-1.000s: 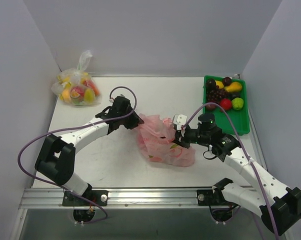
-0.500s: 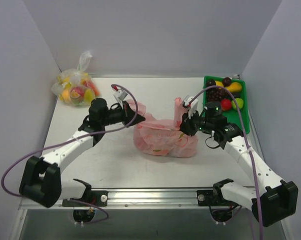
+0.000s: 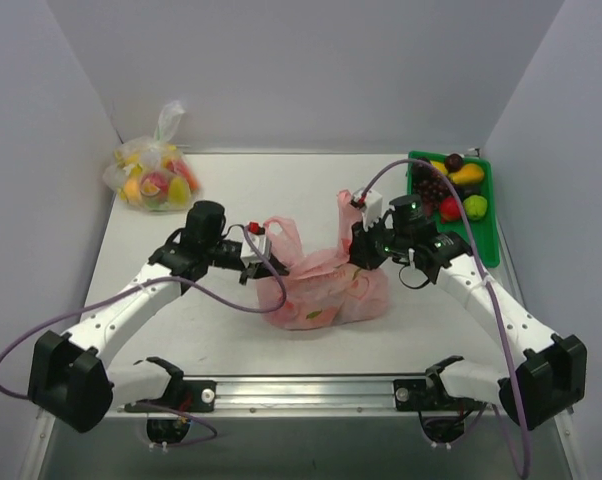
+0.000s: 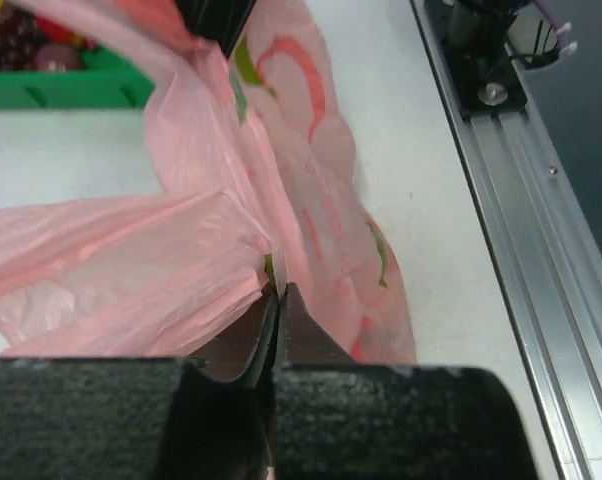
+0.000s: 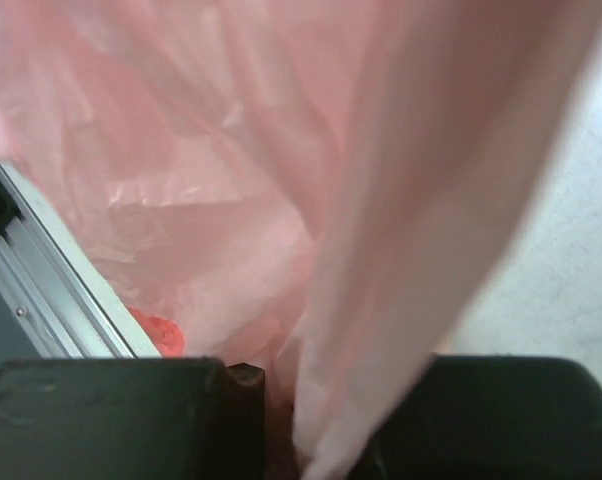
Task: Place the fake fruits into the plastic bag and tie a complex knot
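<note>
The pink plastic bag lies mid-table, and its two handle loops stick up. My left gripper is shut on the bag's left top edge. In the left wrist view the jaws are closed and pinch thin pink film. My right gripper is shut on the bag's right top edge, and pink film fills its wrist view. Fake fruits, among them grapes, a banana, a red apple and a green apple, lie in the green tray. No knot shows.
A clear bag of yellow-red fruit sits at the back left corner. The metal rail runs along the near edge and also shows in the left wrist view. Grey walls close in the table on three sides.
My left gripper rose and came slightly nearer with the bag's edge. My right gripper shifted back and left. The bag's handle loops have come up higher.
</note>
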`<state>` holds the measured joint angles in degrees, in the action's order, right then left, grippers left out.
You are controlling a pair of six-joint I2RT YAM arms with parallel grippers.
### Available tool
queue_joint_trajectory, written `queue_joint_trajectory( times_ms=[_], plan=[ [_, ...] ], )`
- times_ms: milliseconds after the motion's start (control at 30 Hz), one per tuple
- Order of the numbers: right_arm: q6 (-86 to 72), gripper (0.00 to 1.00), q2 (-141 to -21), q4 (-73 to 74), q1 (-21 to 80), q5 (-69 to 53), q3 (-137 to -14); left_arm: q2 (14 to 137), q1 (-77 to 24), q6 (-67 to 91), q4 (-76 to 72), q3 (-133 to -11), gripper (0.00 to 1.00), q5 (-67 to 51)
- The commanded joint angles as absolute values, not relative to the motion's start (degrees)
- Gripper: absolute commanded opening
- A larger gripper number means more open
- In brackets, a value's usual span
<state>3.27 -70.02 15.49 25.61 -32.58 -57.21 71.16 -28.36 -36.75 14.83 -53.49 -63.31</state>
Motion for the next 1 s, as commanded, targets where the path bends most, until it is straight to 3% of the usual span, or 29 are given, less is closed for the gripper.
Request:
queue_joint_trajectory(
  times_ms=[0,33,67,167,233,267,300,367,467,667,967],
  plan=[
    [5.35,0.0,-65.4,16.0,25.4,-30.15,-54.24,63.22,-27.25,-30.48,10.51,-47.93,0.0,-56.1],
    [6.23,0.0,-64.61,15.74,25.31,-30.32,-53.45,60.76,-27.07,-28.24,5.24,-44.25,0.05,-54.42],
    [7.02,0.0,-63.12,15.65,25.57,-30.5,-52.48,56.73,-26.9,-26.82,4.49,-42.9,0.29,-52.84],
    [9.66,0.0,-60.56,15.03,26.36,-30.32,-49.32,50.91,-26.46,-16.57,5.88,-42.8,0.64,-47.92],
    [11.42,0.0,-59.25,14.77,27.07,-29.1,-48.43,48.7,-25.76,-10.58,10.09,-44.9,0.73,-44.74],
    [11.86,0.0,-58.8,14.5,27.24,-28.57,-47.91,48.43,-24.71,-4.46,13.59,-45.78,0.89,-44.04],
    [12.21,0.0,-58.62,14.33,27.42,-28.3,-47.64,48.08,-24.26,-0.83,15.01,-46.75,0.93,-42.03],
    [12.39,0.0,-58.1,14.15,27.77,-27.51,-47.46,48.16,-23.47,9.86,18.61,-49.12,0.98,-40.0],
    [12.57,0.0,-57.83,13.98,28.73,-27.16,-47.37,49.39,-23.2,25.94,22.31,-51.84,0.97,-31.66],
    [14.15,0.0,-58.01,13.45,30.85,-25.49,-47.11,54.4,-23.2,34.0,36.8,-57.83,0.98,-29.19],
    [17.22,0.0,-58.1,13.45,36.12,-21.18,-46.85,64.59,-25.05,45.52,38.15,-64.42,0.97,-22.86]
  ],
)
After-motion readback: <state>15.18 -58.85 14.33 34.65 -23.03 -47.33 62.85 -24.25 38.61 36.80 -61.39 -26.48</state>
